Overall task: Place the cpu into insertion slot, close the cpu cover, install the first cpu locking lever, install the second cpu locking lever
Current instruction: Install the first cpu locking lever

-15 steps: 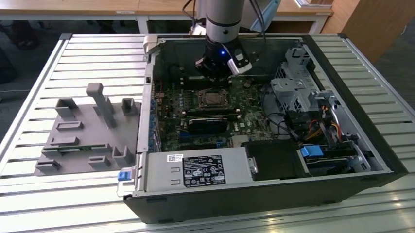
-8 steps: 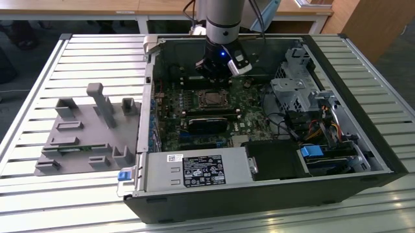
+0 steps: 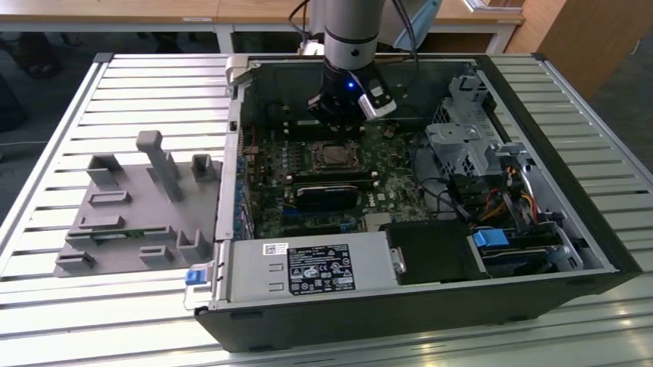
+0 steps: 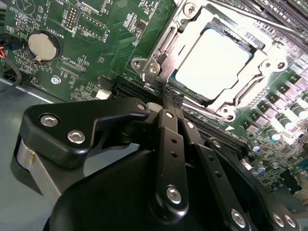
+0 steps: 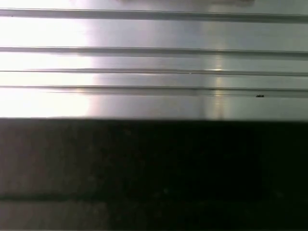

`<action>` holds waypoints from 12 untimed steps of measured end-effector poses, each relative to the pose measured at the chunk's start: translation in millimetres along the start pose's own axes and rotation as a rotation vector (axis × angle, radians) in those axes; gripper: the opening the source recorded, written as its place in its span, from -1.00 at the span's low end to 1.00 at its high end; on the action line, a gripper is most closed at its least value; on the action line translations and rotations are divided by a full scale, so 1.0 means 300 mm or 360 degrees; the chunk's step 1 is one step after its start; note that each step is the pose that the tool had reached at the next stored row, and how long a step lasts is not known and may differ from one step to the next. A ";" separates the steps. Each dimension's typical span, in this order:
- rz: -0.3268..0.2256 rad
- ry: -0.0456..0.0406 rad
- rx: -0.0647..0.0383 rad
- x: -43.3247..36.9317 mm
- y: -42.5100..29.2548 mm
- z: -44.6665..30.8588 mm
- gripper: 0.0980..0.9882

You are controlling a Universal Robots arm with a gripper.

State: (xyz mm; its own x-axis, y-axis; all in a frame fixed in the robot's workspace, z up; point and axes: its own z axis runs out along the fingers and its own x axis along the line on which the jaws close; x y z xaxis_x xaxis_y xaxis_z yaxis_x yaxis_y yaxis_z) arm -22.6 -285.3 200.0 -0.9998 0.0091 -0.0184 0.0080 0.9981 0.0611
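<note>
In the exterior view my gripper (image 3: 335, 126) hangs inside the open computer case, just behind the insertion slot (image 3: 332, 155) on the green board. The second wrist view shows the cpu (image 4: 211, 60), silver top up, lying in the slot. The cpu cover (image 4: 190, 26) lies flat around it as a silver frame. A thin locking lever (image 4: 250, 17) runs along the far side, and another lever (image 4: 161, 43) lies along the near side, ending in a hook at the socket corner. My gripper (image 4: 167, 94) is shut, its black fingers together, with the tips right beside that corner.
Black memory bars (image 3: 329, 183) lie in front of the socket, a power supply (image 3: 306, 267) at the case front and a drive cage (image 3: 469, 145) on the exterior view's right. A grey parts fixture (image 3: 133, 206) stands on the slatted table. A coin battery (image 4: 42, 45) sits on the board.
</note>
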 end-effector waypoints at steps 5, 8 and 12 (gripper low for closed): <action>0.0000 0.0000 0.0011 -0.001 0.001 0.002 -0.98; 0.0000 0.0000 0.0012 -0.001 0.001 0.000 -0.98; 0.0000 0.0000 0.0011 -0.001 0.002 -0.003 -0.98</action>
State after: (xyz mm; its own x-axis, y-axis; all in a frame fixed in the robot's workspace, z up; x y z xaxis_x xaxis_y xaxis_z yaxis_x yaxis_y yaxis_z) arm -22.3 -284.8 200.9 -0.9998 0.0089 -0.0186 0.0079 0.9985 0.0539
